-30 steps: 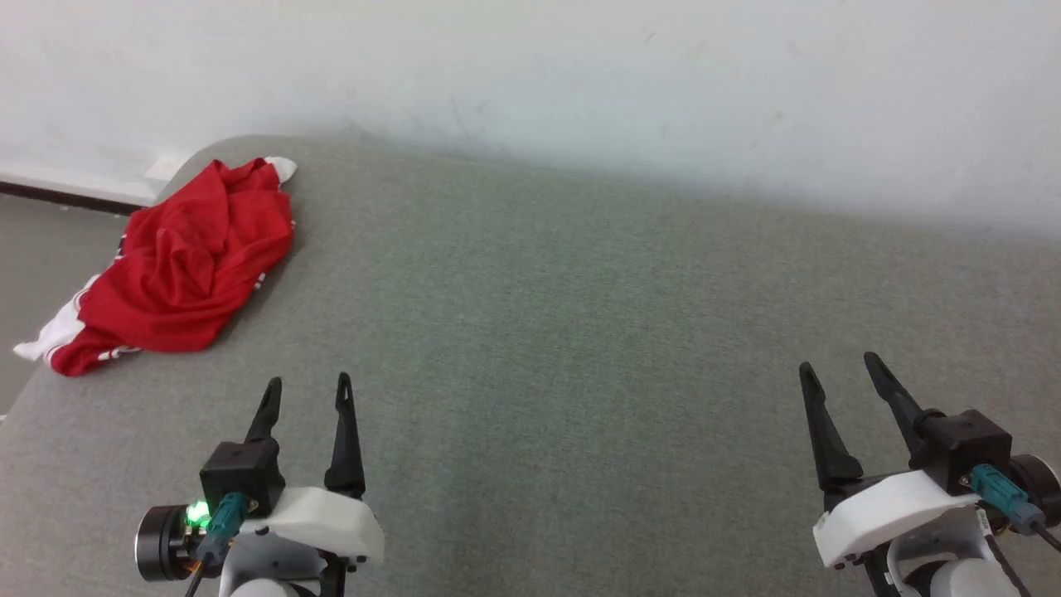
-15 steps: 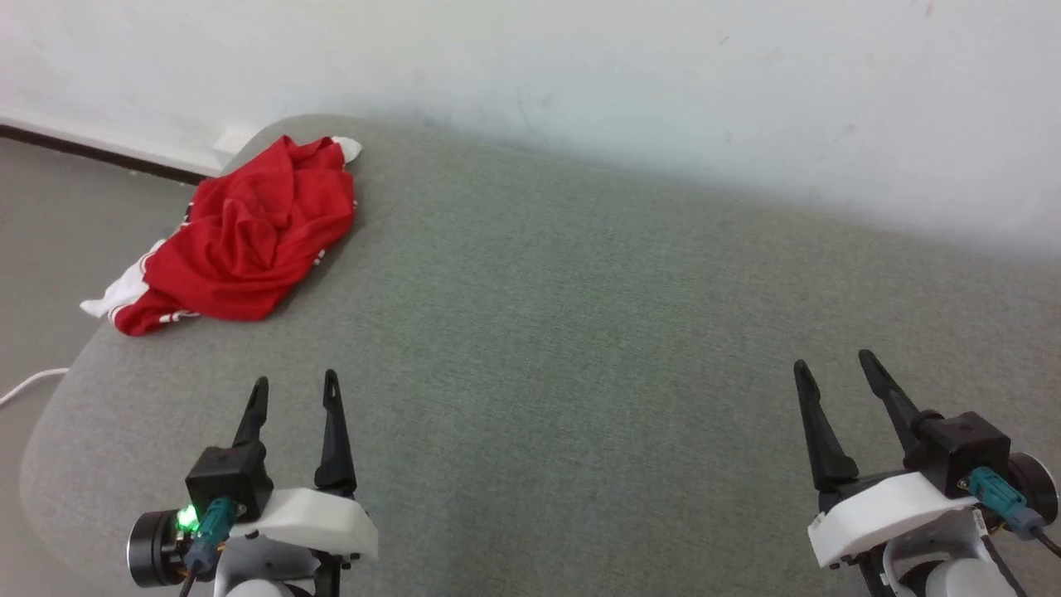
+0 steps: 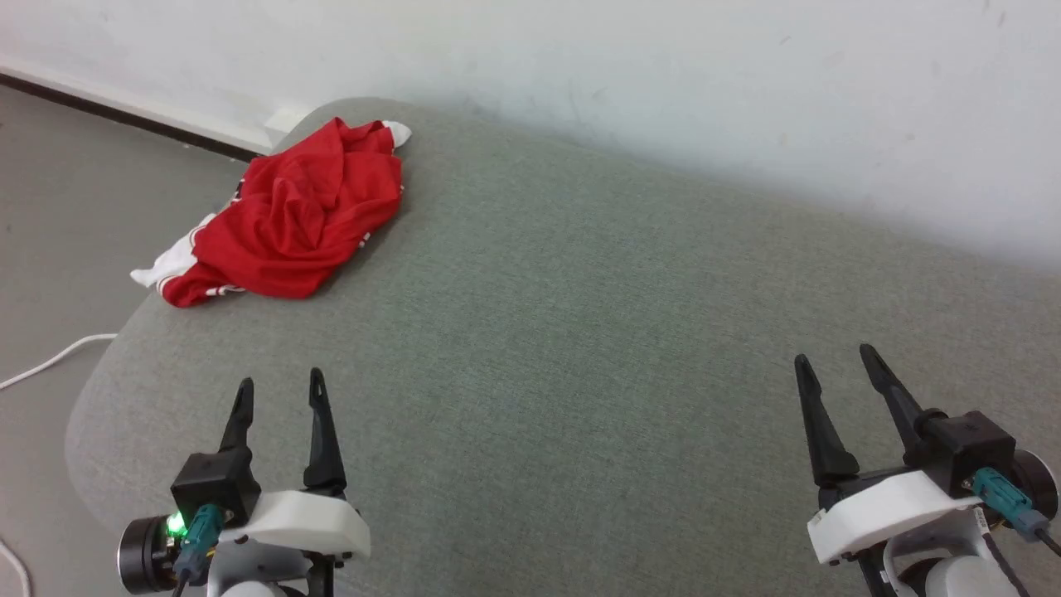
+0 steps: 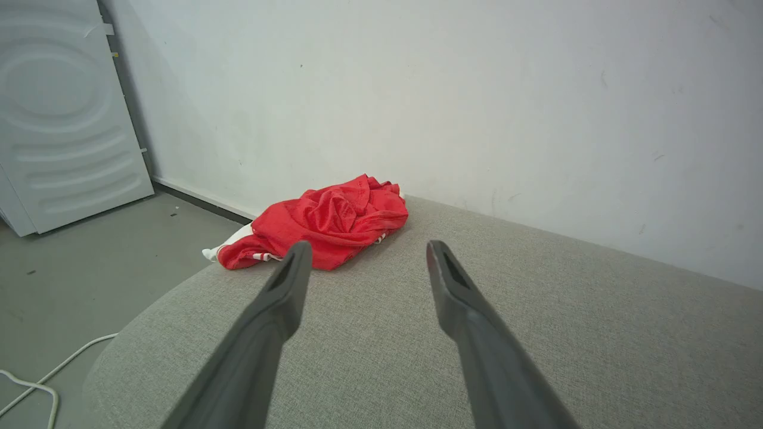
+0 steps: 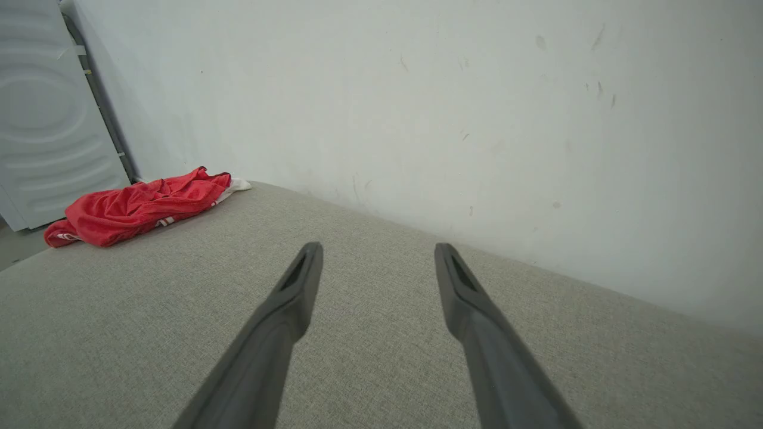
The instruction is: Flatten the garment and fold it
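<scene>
Off the left edge of the grey fabric pad (image 3: 580, 332), a white cable (image 3: 50, 361) trails across the grey floor (image 3: 66, 191). In the left wrist view a white panelled door (image 4: 59, 119) stands beyond that same edge.

The red jersey (image 3: 298, 220) lies in a crumpled heap on the pad's far left corner. A white, red-striped piece of it reaches the pad's left edge, and another bit of white shows at its far end. No number or lettering can be made out in the folds.

The left gripper (image 3: 280, 379) hangs over the pad's near left part, its claw released and empty, well apart from the jersey. The right gripper (image 3: 833, 355) is over the pad's near right part, its fingers likewise spread with nothing between them. A scuffed white wall (image 3: 580, 66) rises along the pad's far edge.
</scene>
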You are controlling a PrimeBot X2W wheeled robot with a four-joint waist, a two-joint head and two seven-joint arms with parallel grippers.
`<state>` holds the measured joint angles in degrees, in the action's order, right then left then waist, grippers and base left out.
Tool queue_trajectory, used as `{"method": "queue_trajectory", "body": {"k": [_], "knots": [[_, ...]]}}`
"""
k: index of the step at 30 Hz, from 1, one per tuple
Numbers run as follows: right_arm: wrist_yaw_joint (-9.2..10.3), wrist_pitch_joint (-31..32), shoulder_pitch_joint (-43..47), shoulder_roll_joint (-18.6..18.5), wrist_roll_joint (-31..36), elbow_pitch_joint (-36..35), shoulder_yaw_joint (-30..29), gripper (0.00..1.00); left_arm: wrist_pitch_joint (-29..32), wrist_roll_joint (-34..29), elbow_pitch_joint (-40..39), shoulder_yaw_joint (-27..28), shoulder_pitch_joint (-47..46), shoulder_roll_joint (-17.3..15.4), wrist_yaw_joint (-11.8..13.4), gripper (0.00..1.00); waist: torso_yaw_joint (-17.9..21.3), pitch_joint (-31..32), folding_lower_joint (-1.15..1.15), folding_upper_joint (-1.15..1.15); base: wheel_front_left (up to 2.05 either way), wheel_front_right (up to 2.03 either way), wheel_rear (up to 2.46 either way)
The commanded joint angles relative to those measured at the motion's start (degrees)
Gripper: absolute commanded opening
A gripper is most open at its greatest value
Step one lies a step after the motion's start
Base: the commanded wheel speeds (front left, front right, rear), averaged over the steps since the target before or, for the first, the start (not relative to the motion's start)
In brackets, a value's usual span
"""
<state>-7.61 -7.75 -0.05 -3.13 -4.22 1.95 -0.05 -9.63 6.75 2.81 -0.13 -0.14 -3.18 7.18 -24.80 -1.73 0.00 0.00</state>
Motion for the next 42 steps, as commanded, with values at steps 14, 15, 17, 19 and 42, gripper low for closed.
{"method": "queue_trajectory", "body": {"k": [14,15,17,19,42], "knots": [[0.09,-1.4,-1.2,0.2,-1.4,-0.8,0.4,1.0,-2.2,0.9,0.2,-0.1,1.3,-0.2,1.0,1.0,-5.3,-0.3,0.0,0.0,0.0,0.0,0.0],[0.1,-1.5,-1.2,0.2,-1.4,-0.8,0.4,1.0,-2.3,1.0,0.2,-0.1,1.3,-0.2,1.1,1.0,-5.7,-0.3,0.0,0.0,0.0,0.0,0.0],[0.1,-1.6,-1.2,0.2,-1.6,-0.8,0.5,1.0,-2.5,1.2,0.3,-0.1,1.3,-0.2,1.2,1.0,-6.4,-0.4,0.0,0.0,0.0,0.0,0.0],[0.1,-1.7,-1.3,0.2,-1.6,-0.8,0.6,1.0,-2.8,1.3,0.3,0.0,1.4,-0.2,1.4,1.0,-7.1,-0.5,0.0,0.0,0.0,0.0,0.0],[0.12,-3.7,-1.5,0.2,-2.7,-0.7,1.6,1.0,-5.4,2.4,0.9,0.8,2.3,-0.2,2.8,1.0,-12.8,-0.7,0.0,0.0,0.0,0.0,0.0]]}}
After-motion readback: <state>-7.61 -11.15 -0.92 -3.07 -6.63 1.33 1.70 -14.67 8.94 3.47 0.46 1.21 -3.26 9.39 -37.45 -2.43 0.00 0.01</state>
